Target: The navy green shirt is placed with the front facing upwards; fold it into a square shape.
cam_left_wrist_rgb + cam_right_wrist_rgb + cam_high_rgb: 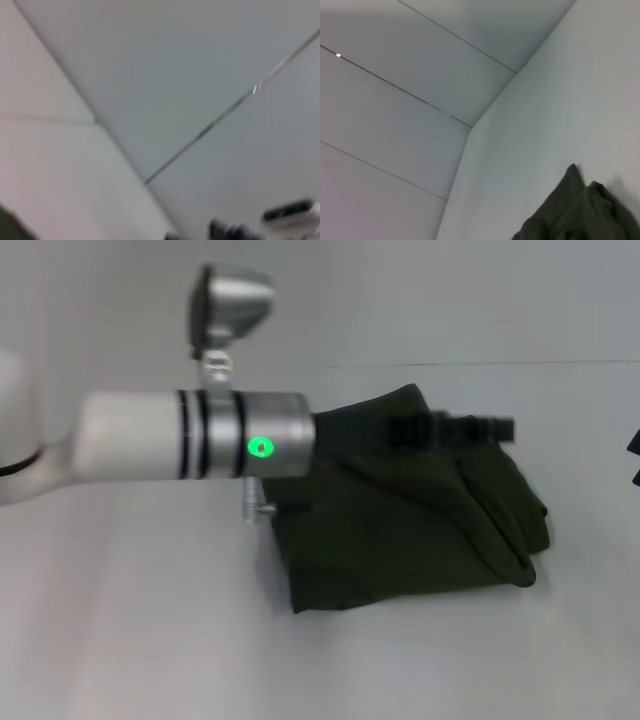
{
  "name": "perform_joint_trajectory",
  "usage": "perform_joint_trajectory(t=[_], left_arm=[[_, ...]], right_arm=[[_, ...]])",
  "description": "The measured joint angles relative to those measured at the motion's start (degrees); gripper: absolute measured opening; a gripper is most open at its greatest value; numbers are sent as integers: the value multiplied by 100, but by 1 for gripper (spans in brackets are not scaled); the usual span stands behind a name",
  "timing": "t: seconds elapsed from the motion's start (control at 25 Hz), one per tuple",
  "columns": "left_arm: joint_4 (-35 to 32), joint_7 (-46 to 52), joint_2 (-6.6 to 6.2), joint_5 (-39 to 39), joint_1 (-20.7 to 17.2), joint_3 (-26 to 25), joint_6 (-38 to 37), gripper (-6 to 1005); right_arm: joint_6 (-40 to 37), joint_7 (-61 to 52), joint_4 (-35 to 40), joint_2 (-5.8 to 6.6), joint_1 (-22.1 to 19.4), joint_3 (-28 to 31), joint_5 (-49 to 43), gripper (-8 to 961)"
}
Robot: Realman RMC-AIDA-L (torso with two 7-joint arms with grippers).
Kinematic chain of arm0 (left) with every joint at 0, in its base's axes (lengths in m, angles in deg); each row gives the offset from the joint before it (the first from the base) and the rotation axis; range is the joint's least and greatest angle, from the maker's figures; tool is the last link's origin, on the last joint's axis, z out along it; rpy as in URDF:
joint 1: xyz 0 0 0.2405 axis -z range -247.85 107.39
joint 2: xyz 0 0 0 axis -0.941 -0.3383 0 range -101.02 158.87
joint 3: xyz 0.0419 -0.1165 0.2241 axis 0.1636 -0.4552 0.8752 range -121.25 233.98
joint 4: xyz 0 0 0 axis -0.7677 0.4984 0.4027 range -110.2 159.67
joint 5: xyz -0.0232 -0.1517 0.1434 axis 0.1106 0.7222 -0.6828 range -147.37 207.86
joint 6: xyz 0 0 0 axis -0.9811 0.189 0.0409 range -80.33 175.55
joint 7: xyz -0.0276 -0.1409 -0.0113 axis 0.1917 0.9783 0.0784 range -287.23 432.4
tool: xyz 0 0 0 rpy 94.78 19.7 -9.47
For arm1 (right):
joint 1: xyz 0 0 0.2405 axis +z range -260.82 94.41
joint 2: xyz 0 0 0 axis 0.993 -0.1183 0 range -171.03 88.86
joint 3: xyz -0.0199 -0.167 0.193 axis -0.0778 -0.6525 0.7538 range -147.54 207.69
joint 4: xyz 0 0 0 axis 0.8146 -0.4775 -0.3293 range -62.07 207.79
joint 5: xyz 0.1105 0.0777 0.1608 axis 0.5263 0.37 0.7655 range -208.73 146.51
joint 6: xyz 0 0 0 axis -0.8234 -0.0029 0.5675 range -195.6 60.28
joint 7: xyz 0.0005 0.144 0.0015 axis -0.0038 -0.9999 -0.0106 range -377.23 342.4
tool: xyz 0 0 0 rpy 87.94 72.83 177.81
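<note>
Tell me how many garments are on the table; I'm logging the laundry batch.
1: the navy green shirt, bunched into a rough folded heap at the table's middle, partly behind the left arm reaching across it. Anything beneath it stays hidden.

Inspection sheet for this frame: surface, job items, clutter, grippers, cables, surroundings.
Surface: white table, plain.
Job's things: navy green shirt folded into a rough, bunched-up rectangle, right edge lumpy; print not visible.
Clutter: nothing seen.
Grippers: left gripper reaches from the left across the shirt's far edge. Right gripper out of the head view except a dark sliver at the right edge.
Cables: none seen.
Surroundings: white wall panels with thin seams.
</note>
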Motion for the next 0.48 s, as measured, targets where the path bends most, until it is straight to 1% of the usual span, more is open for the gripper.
perform_joint_trajectory(t=[0.04, 0.12, 0.16, 0.2, 0.28, 0.32, 0.4, 0.48], left_arm=[[-76, -6, -12, 58, -149, -244, -161, 521], [-183, 238, -63, 74, -495, -891, -473, 564], [-205, 414, -113, 60, -623, -1101, -575, 585], [-209, 629, -178, 35, -752, -1254, -670, 606], [-212, 1065, -373, -19, -1016, -1389, -877, 649], [-219, 1142, -423, -28, -1111, -1422, -943, 670], [-258, 1221, -470, -58, -1335, -1641, -1145, 712], [-341, 1203, -463, -191, -1537, -1998, -1343, 755]], right_arm=[[11, -2, 0, 3, 4, 0, -42, 938], [24, -19, 0, 26, 37, -1, -207, 937], [22, -47, 1, 46, 76, -3, -344, 937], [11, -100, 14, 75, 141, -16, -524, 937], [-7, -247, 50, 140, 317, -67, -919, 937], [-5, -344, 61, 192, 443, -125, -1139, 937], [33, -578, 80, 307, 740, -277, -1530, 937], [125, -886, 105, 397, 1041, -444, -1881, 937]])
